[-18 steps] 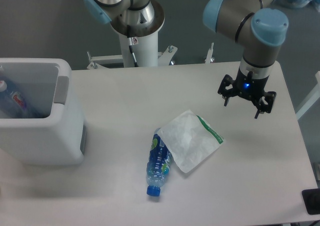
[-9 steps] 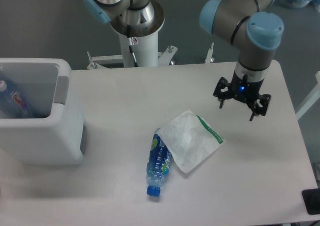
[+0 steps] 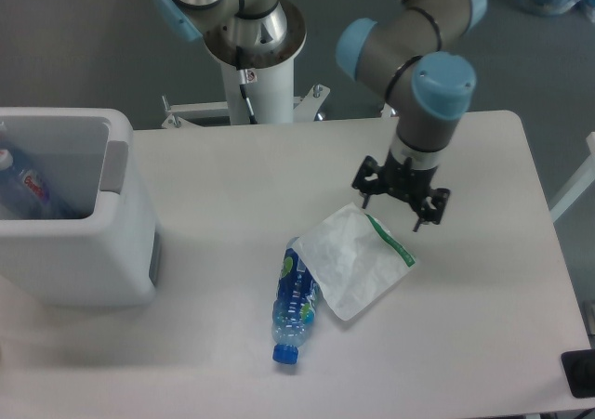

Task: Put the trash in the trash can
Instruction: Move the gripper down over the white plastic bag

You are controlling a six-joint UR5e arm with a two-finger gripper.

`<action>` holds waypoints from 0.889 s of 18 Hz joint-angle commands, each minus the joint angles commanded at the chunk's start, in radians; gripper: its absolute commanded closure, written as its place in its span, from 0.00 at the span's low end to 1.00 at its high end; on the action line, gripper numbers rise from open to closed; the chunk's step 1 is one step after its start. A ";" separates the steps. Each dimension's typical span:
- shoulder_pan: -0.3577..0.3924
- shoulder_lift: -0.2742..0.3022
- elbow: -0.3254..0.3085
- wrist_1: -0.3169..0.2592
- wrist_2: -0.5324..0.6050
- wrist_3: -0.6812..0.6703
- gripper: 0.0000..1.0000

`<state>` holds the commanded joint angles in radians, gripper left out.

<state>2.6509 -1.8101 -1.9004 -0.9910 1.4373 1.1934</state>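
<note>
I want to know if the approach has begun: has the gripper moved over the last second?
Yes. The gripper has shifted left, from near the table's right edge to just above the wrapper's upper corner. Wrapper and bottle lie unmoved.

We are working from a single fixed view, so no second view is sharing any ground with it. The camera is sitting high above the near edge of the table [image 3: 483, 345] and is looking down and forward at a steep angle toward the far side, where the arm's white pedestal [image 3: 256, 75] is standing. It is framing at middle distance: nearly the whole tabletop is fitting in, with the trash can [image 3: 84, 252] being cut off at the left edge and the arm's upper links running out past the top. Grey floor is showing beyond the far table edge.
</note>
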 joint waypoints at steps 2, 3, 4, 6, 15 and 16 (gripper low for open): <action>-0.012 0.015 -0.041 0.026 0.044 0.002 0.00; -0.025 0.015 -0.061 0.055 0.084 0.002 0.00; -0.044 0.014 -0.078 0.081 0.119 0.000 0.00; -0.060 0.009 -0.080 0.098 0.132 -0.002 0.00; -0.063 -0.017 -0.137 0.252 0.144 -0.009 0.00; -0.063 -0.020 -0.138 0.253 0.144 -0.011 0.00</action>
<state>2.5878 -1.8300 -2.0386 -0.7379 1.5815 1.1827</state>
